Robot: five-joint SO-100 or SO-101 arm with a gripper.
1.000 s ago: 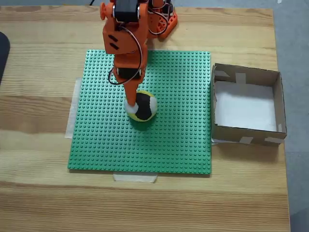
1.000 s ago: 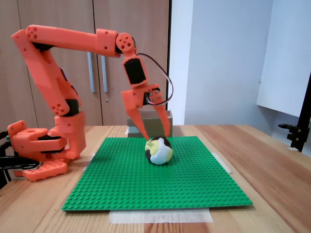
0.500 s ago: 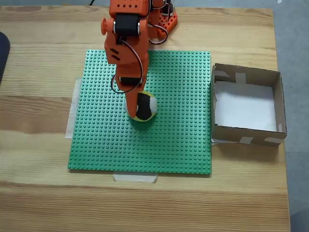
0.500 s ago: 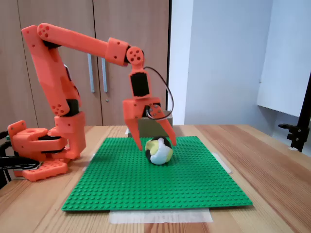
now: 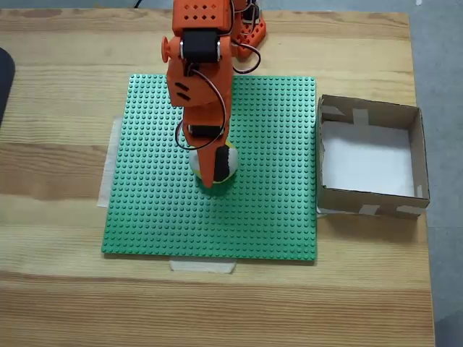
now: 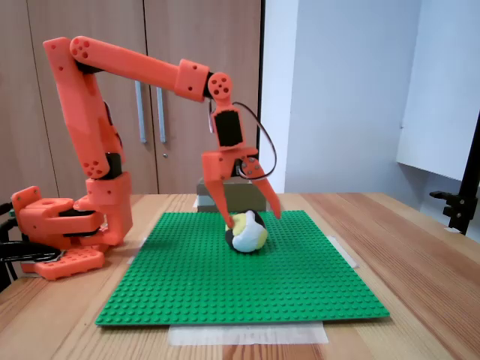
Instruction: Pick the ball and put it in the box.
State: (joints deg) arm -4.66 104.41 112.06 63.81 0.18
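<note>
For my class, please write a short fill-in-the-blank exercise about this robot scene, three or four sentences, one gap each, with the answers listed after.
1. The ball rests on the ______ studded plate.
2. The gripper hangs over the ball with its fingers spread ______.
3. The cardboard box holds ______ yet.
4. In the fixed view from above, the box stands to the ______ of the plate.

Answers: green; open; nothing; right
</note>
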